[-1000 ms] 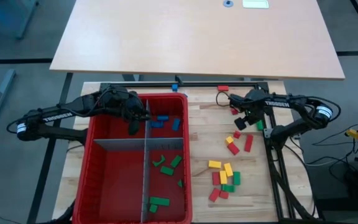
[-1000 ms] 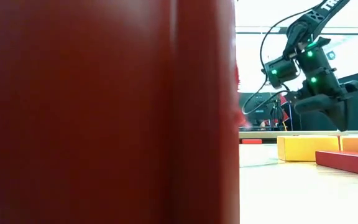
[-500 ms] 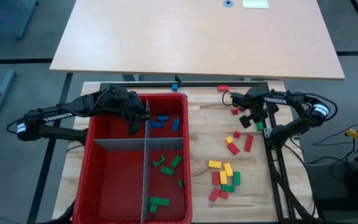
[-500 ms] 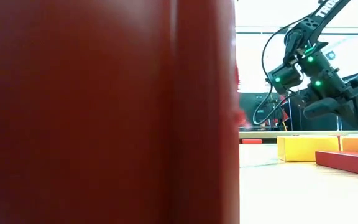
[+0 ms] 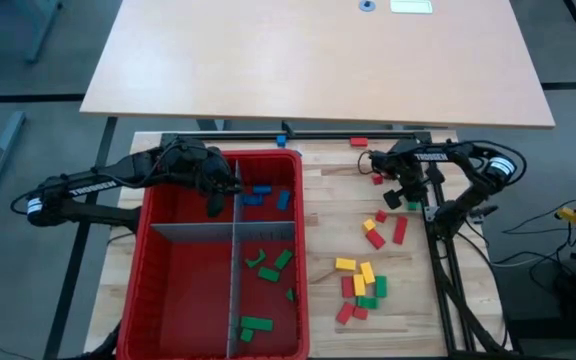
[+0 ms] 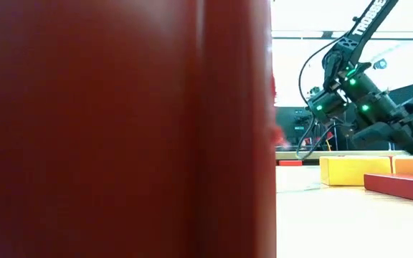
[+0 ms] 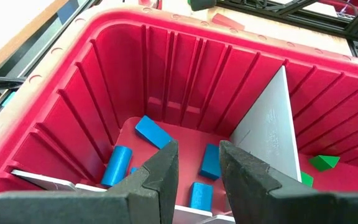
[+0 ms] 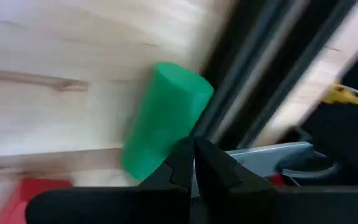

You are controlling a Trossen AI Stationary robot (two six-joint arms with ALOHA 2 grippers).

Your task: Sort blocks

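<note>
Right gripper [image 8: 193, 163] closed, empty, just beside green block [image 8: 164, 118] at frame rail [image 8: 263, 81]. Risk: nudging block under rail. Left gripper [image 7: 196, 168] slightly open, empty, over bin [image 7: 166, 56].

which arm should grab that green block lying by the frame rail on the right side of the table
Probably the right. Its gripper hovers beside the green block, jaws shut and empty. The left gripper is over the bin, across the table.

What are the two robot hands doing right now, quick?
Left gripper: open, holding nothing, above the blue blocks in the red bin.
Right gripper: shut, holding nothing, by a green block on the table.
</note>
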